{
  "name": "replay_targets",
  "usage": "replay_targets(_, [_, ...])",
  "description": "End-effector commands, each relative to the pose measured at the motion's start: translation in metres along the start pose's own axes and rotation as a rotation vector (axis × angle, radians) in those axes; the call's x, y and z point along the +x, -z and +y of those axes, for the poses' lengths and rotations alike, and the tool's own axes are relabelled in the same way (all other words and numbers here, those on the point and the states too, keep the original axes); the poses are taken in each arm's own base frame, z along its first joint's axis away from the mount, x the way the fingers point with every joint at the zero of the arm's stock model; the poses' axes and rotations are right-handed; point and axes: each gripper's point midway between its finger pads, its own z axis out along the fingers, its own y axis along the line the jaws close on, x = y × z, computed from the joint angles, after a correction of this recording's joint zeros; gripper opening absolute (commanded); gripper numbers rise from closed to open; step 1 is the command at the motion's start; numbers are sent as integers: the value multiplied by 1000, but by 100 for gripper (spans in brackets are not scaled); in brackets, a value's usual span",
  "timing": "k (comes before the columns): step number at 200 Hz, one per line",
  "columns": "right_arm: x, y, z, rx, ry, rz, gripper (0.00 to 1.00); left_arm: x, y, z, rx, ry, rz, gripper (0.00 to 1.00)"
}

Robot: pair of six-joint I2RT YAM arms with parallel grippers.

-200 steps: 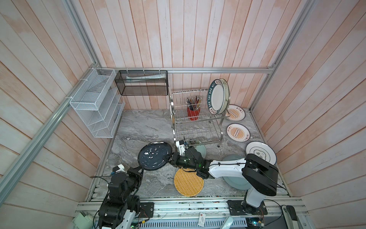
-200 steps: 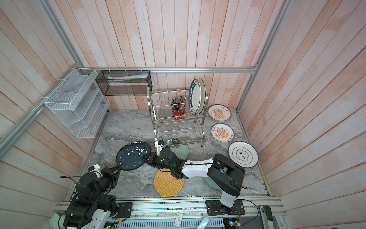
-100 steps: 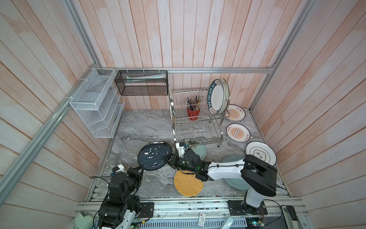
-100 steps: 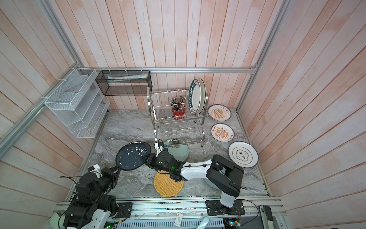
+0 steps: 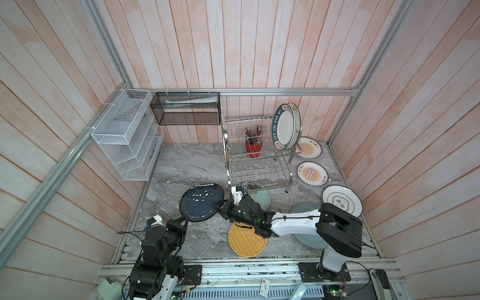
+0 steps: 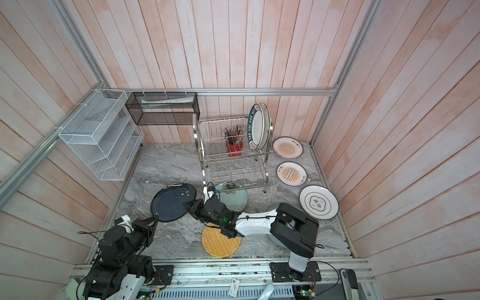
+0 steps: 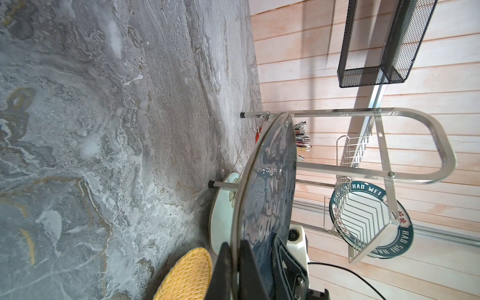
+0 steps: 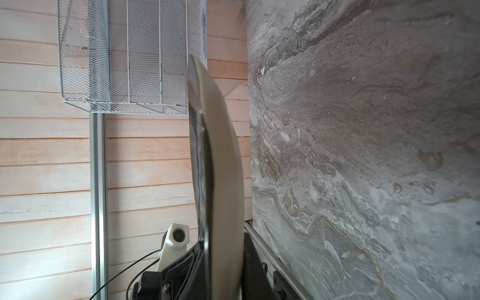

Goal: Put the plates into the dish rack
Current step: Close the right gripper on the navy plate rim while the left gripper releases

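The black plate (image 5: 200,202) hangs roughly flat, clear of the table (image 5: 194,161), near-left of the dish rack (image 5: 259,166). My left gripper (image 5: 185,219) clamps its near rim. My right gripper (image 5: 216,204) pinches the rack-side rim, so that arm is nearer.

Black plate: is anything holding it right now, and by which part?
The black plate is clamped at its rim by the left hand. The right hand straddles another part of the rim; whether it grips cannot be told.

Glossy black plate (image 5: 200,205), shiny probably-steel rack (image 5: 257,157)
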Motion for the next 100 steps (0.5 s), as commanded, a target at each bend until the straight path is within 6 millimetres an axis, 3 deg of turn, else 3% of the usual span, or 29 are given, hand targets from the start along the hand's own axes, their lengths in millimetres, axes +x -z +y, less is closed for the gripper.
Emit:
replay_targets(1, [0,3,21,-24,75,-23,0,-2,10,-37,147,-55,-9,25])
replay_targets(8, [-3,6,20,-10,102,-36,0,-4,13,-37,141,-70,-22,49])
replay_targets(17, [-9,11,18,25,155,-58,0,-7,17,-37,126,-93,-43,73])
replay_targets(34, [-20,27,18,65,219,-98,0,-13,31,-47,137,-171,-86,99])
replay_targets(65, [-40,70,33,131,403,-179,0,-14,51,-79,206,-368,-115,100])
replay_targets(100, [-50,122,53,190,580,-205,0,9,45,-115,329,-592,2,100])
